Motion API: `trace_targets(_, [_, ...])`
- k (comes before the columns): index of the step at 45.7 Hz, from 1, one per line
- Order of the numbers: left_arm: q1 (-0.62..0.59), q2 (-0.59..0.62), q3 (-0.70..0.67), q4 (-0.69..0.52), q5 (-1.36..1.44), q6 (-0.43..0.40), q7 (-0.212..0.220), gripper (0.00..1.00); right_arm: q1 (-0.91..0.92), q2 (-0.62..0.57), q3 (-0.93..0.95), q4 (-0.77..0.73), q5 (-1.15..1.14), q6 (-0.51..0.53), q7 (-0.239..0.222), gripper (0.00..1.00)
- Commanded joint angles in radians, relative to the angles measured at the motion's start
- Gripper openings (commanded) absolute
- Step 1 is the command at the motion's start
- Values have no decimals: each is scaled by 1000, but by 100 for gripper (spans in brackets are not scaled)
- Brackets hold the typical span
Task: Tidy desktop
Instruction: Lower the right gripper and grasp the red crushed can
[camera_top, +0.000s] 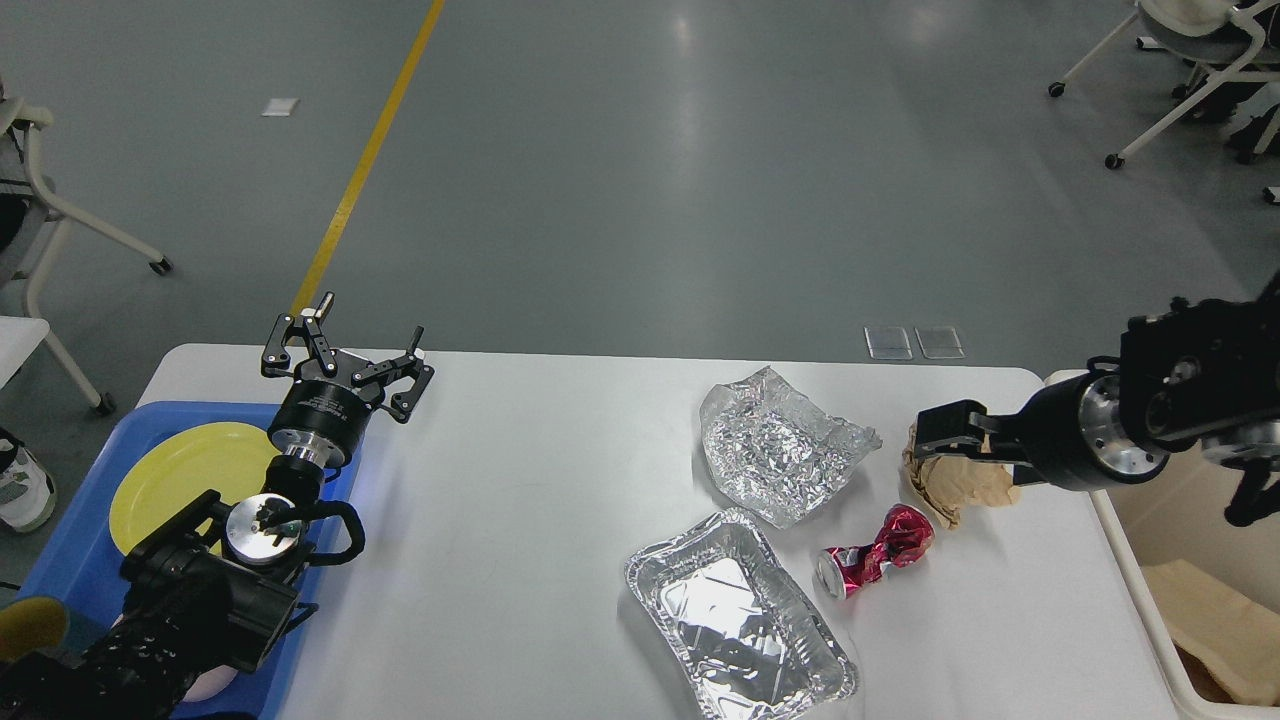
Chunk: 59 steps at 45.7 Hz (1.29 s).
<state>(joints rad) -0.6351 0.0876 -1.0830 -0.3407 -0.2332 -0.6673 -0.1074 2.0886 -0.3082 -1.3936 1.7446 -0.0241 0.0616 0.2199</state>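
Note:
The white desktop (520, 520) carries a crumpled foil sheet (780, 445), a foil tray (735, 615), a crushed red can (875, 552) and a wad of brown paper (960, 488). My left gripper (366, 328) stands open and empty above the table's far left edge, beside the blue tray (60, 560). My right gripper (945, 430) reaches in from the right and hangs over the upper left part of the brown paper, partly covering it. Its dark fingers cannot be told apart, and contact with the paper is unclear.
A yellow plate (170, 470) lies in the blue tray, partly behind my left arm. A cream bin (1130, 560) with brown paper inside stands off the table's right end, under my right arm. Chairs stand on the floor at far left and far right.

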Motion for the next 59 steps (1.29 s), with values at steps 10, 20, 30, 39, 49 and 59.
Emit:
trace_targets(10, [8,1,0,0,0,-32,0,100,-174,54,53,-141,10,-29,-8,100])
trace_targets(20, [9,0,0,0,0,-34,0,100,-462,110,73,-388,176,-149,-11,100])
trace_targets(30, [9,0,0,0,0,-34,0,100,-596,178,140,-516,328,-155,-14,100])
trace_targets(39, [9,0,0,0,0,-34,0,100,-662,190,137,-562,336,-154,-22,100])
trace_targets(49, [9,0,0,0,0,-34,0,100,-714,190,146,-586,339,-157,-27,100])
trace_targets(59, [9,0,0,0,0,-34,0,100,-745,198,182,-593,345,-226,-27,99])
